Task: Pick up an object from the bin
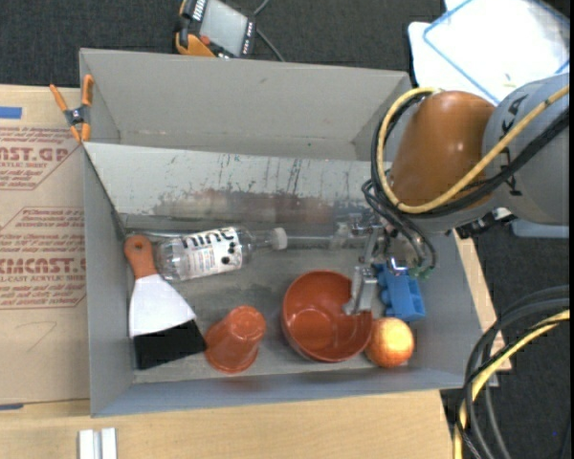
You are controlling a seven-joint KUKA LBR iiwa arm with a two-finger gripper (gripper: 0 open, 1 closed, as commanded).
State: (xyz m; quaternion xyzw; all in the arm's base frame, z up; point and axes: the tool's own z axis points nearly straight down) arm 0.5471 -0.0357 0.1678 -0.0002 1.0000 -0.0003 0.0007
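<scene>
Orange bowl (311, 325) just beneath claw (362, 296)

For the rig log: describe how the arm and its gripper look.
The arm is grey, with a rounded orange-brown cover at the wrist. Yellow and black cables loop round that cover. The gripper below is small, of silvery metal.

Looks down from above, slightly sideways, fairly close, onto the whole grey metal bin (230, 103), arm (540, 161) at right.
</scene>
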